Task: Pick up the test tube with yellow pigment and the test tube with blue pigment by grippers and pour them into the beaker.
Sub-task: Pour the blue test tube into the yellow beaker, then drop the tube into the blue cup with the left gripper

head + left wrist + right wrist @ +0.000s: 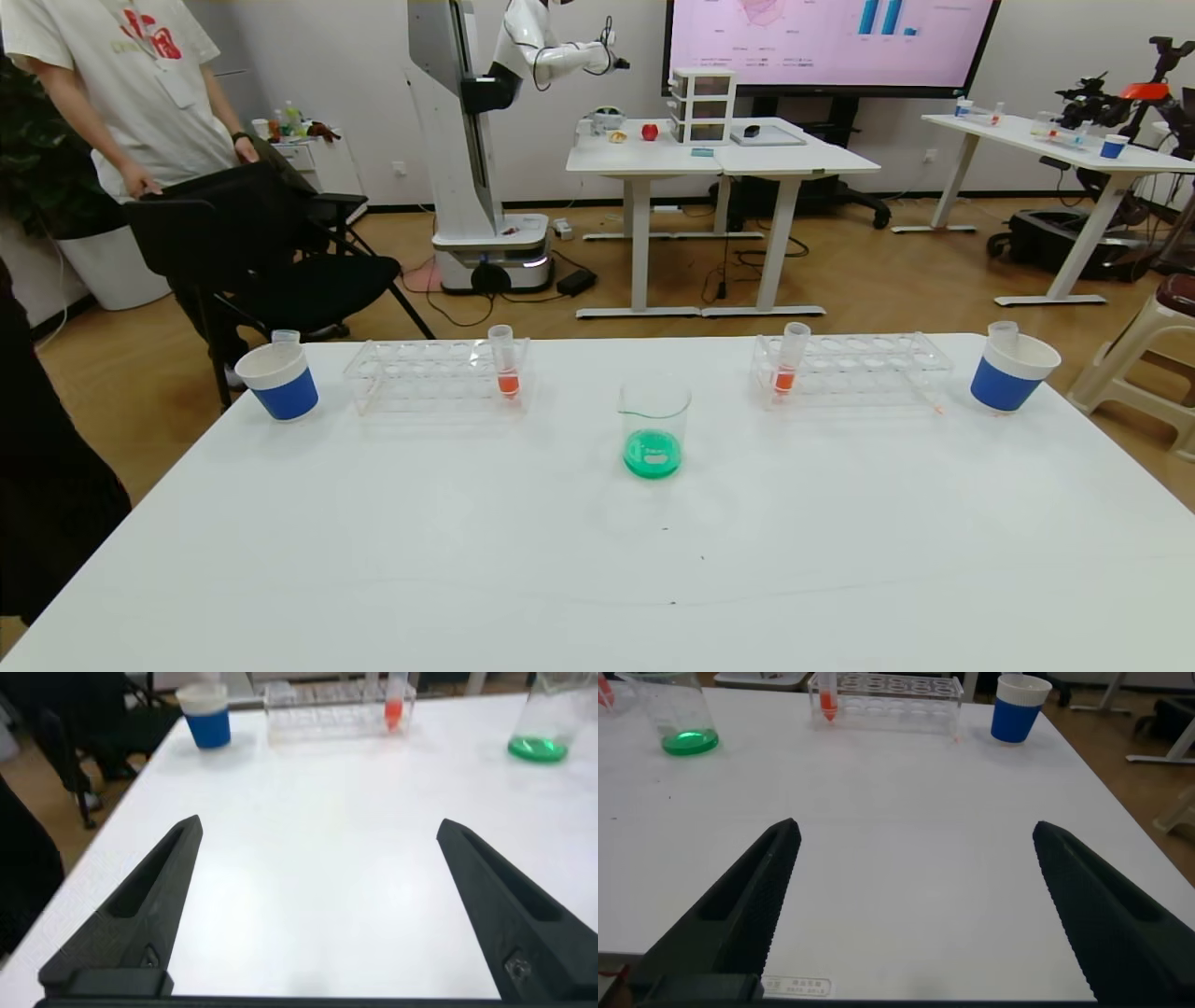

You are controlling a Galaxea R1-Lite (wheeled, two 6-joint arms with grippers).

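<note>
The beaker [653, 429] stands mid-table and holds green liquid at its bottom; it also shows in the left wrist view [539, 719] and the right wrist view [680, 719]. No tube with yellow or blue liquid is in view. A clear tube top [286, 337] sticks out of the left blue cup [278, 381], another [1004, 329] out of the right blue cup [1011, 373]. My left gripper [319, 824] and right gripper [916, 826] are open and empty over bare table near the front edge. Neither shows in the head view.
Two clear racks [429, 373] [854, 369] stand at the back of the white table, each with one orange-red tube [505, 362] [789, 359]. A person and a black chair [252, 243] are behind the far left corner.
</note>
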